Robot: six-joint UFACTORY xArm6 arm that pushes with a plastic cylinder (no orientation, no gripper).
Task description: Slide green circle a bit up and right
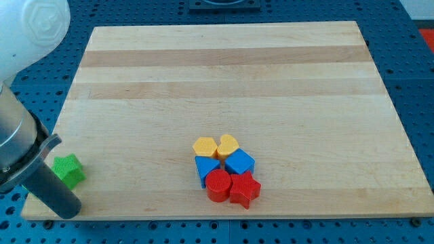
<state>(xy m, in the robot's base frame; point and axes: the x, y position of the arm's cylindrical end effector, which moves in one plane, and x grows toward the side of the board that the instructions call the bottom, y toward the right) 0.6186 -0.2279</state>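
Only a sliver of the green circle shows in the camera view. The only other green block is a green star (68, 169) near the board's left edge, low in the view. My dark rod slants down from the view's left edge. My tip (68, 211) sits at the board's bottom left corner, just below the green star and apart from it. The arm's body covers the area to the left of the star.
A tight cluster lies at the bottom middle of the wooden board (224, 74): a yellow hexagon (205, 146), a yellow heart (228, 144), a blue triangle-like block (206, 167), a blue cube (240, 163), a red circle (218, 185) and a red star (245, 190).
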